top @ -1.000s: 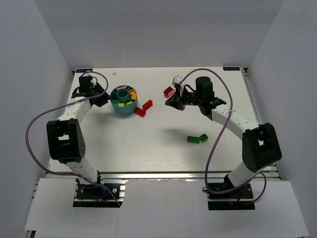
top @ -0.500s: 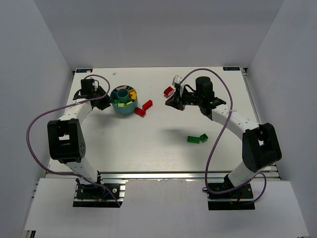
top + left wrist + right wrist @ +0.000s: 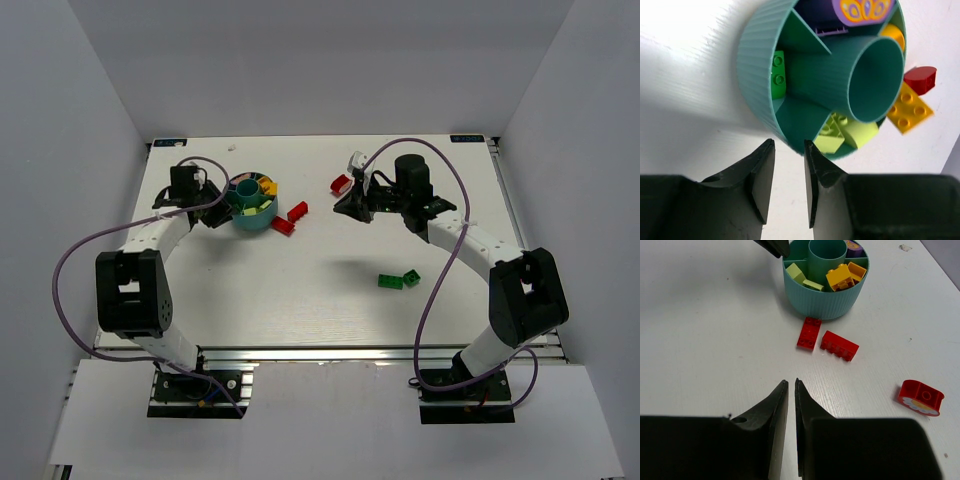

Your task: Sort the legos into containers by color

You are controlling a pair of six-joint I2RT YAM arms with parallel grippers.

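The teal cup (image 3: 251, 204) (image 3: 757, 60) (image 3: 822, 296) stands at the table's back left. Its compartments hold a green brick (image 3: 777, 75), lime bricks (image 3: 832, 137), yellow-orange bricks (image 3: 840, 276) and a purple piece (image 3: 865, 7). My left gripper (image 3: 216, 212) (image 3: 789, 150) sits low at the cup's left side, its jaws a narrow gap apart with only table between them. On the table to the cup's right lie two red bricks (image 3: 297, 211) (image 3: 283, 226) and a curved red piece (image 3: 341, 184). My right gripper (image 3: 352, 205) (image 3: 791, 383) hovers right of them, shut and empty. Two green bricks (image 3: 390, 281) (image 3: 411, 277) lie mid-table.
White walls close in the table on three sides. A metal rail (image 3: 330, 353) runs along the near edge. Cables loop from both arms (image 3: 75, 250) (image 3: 430, 290). A tiny white scrap (image 3: 232, 147) lies near the back edge.
My left gripper has slid in toward the cup's left side and its jaws have narrowed a little. The right arm and the bricks have not moved.
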